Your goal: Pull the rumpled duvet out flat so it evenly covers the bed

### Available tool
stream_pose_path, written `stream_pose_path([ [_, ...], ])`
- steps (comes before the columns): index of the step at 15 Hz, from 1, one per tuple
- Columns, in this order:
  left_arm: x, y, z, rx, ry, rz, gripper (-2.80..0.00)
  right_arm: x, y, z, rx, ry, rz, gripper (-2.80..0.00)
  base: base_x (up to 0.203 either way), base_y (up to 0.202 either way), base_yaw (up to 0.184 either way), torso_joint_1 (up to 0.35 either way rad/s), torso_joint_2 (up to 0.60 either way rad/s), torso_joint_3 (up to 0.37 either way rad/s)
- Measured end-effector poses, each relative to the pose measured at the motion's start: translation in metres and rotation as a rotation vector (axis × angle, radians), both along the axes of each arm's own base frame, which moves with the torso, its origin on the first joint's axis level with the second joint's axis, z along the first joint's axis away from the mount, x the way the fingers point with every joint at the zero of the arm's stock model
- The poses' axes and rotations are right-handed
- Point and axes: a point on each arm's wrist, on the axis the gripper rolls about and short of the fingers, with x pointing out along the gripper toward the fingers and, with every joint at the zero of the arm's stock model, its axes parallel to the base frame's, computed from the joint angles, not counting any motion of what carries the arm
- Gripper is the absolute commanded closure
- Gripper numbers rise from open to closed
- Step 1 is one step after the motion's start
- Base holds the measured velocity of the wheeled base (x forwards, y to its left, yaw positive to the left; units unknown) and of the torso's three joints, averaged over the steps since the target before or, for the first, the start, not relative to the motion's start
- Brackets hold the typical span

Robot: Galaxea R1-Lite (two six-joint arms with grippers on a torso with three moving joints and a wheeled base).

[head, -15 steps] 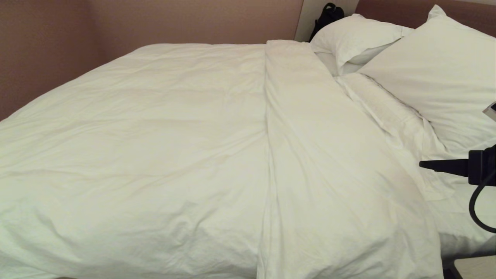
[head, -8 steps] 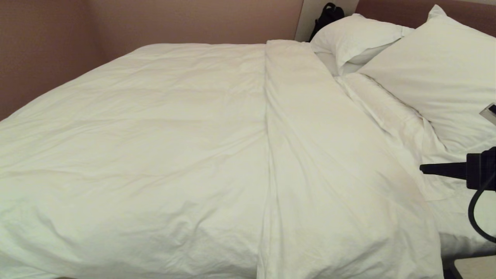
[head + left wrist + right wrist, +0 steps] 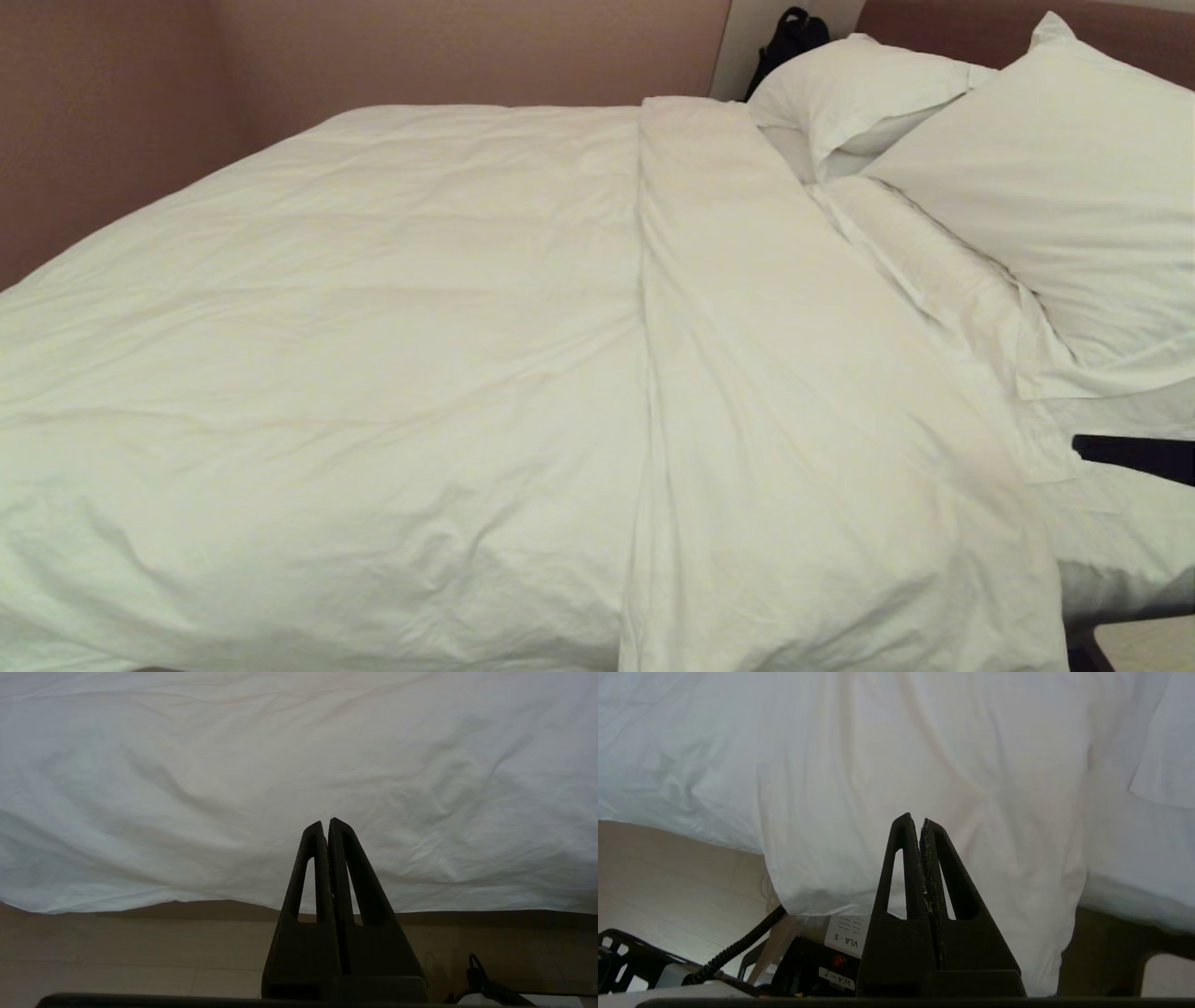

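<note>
Lying across almost the whole bed (image 3: 1134,569), the duvet (image 3: 355,355) is looking close to finished: on the left side of the head view it is spreading smooth and full, reaching toward the wall (image 3: 112,103) and hanging over the near edge with only soft creases showing. Moving toward the middle, a turned-back band of the duvet is running from the near edge to the far side, and it is sitting fairly straight. Further right, the fabric is bunching a little into a long ridge beside the pillows (image 3: 1055,177), which are leaning against the headboard (image 3: 934,19). At the far right, a strip of sheet (image 3: 1120,523) is staying uncovered just below the nearer pillow. Judging from this, most of the flattening is done, and what is remaining is mainly tidying that right-hand ridge and corner.

The left gripper (image 3: 327,822) is hanging by the near side of the bed with its fingers pressed together, gripping nothing. The right gripper (image 3: 920,817) is also pinched closed and empty, pointing at the duvet's drooping side; only its dark tip is entering the head view at the right edge, over the bare sheet.
</note>
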Motion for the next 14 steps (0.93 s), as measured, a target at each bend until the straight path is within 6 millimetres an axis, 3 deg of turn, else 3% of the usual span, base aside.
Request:
stream_pose_path([
  [7, 0.000, 0.000, 0.000, 0.000, 0.000, 0.001, 0.00, -0.072, 0.012, -0.003, 0.003, -0.124, -0.012, 0.00, 0.000, 0.000, 0.000, 0.000, 0.00, 0.000],
  [11, 0.000, 0.000, 0.000, 0.000, 0.000, 0.001, 0.00, -0.100, 0.017, -0.002, -0.012, -0.222, -0.014, 0.00, 0.000, 0.000, 0.000, 0.000, 0.00, 0.000],
  [14, 0.000, 0.000, 0.000, 0.000, 0.000, 0.001, 0.00, -0.109, 0.018, -0.007, -0.018, -0.247, -0.017, 0.00, 0.000, 0.000, 0.000, 0.000, 0.00, 0.000],
])
